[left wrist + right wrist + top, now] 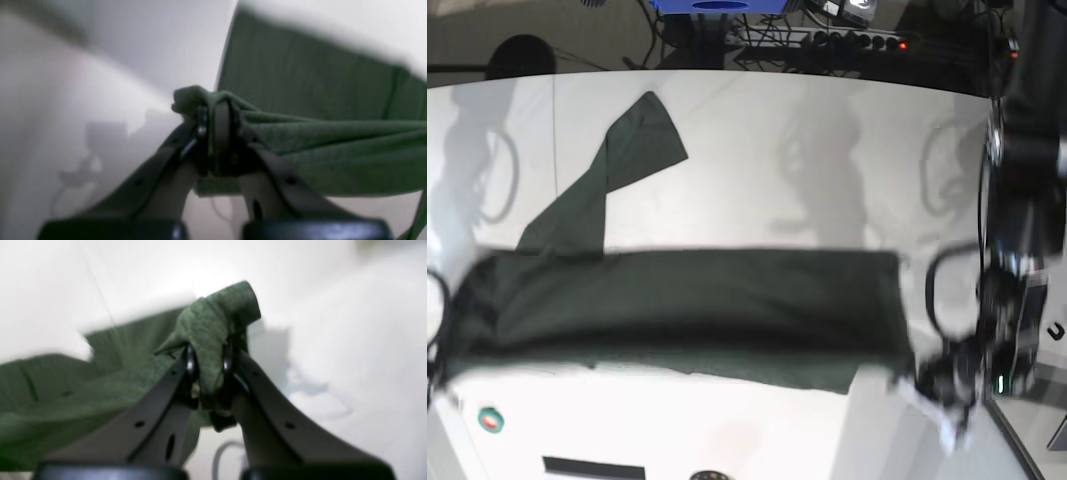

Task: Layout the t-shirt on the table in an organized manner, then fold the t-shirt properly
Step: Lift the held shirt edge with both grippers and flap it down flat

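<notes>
In the base view the right arm, at 9 o'clock, is almost wholly cut off by the frame edge; only a dark sliver shows beside the shirt's (677, 305) left end. The shirt lies as a long dark band across the table (827, 160), stretched from 9 o'clock towards 4 o'clock, with one sleeve trailing up to 11 o'clock. Its lower edge is blurred, so I cannot tell whether that edge rests on the table or hangs above it.

The right wrist view is soft and smeared. The right gripper (208, 365) points towards 12 o'clock, its jaws pressed together on a bunched fold of shirt (213, 323) that sticks out beyond the tips, while the rest of the cloth runs off to 8 o'clock.

The left wrist view is blurred too. The left gripper (220, 116) also points to 12 o'clock and pinches a gathered corner of shirt (333, 140); taut folds run away to 3 o'clock and leave the frame.

In the base view the left arm (1017, 280) stands at 3 o'clock, its gripper low at 4 o'clock, hard to make out.
</notes>
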You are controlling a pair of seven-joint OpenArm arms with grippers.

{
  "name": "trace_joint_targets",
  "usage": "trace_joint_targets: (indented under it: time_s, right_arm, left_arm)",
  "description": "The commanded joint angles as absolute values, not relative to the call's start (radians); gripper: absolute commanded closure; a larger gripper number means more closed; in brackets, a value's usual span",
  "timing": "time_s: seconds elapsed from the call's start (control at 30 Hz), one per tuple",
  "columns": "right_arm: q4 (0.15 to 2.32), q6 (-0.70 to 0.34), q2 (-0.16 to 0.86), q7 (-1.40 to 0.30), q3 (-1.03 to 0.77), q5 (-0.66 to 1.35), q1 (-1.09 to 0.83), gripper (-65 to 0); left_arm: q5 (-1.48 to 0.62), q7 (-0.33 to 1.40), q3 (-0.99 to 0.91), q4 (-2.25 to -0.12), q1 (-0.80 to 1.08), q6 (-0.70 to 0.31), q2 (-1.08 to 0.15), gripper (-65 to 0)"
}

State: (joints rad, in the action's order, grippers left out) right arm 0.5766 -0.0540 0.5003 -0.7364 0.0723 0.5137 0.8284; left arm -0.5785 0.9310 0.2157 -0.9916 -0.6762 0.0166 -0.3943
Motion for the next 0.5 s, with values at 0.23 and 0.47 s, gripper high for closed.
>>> trace_joint_targets:
  time_s: [0.23,0.47]
  right_arm:
    - [0.591,-0.051,0.553,-0.656,0.245,0.504,1.194,-0.3]
    - [0.593,-0.062,0.588,-0.657,0.337,0.504,1.306,-0.3]
  left_arm:
    - [-0.568,0.891,0.275,-0.828,-1.087,0.019,-0.358,0.0]
    - [-0.568,0.903,0.265,-0.825,-1.309,0.019,-0.355,0.0]
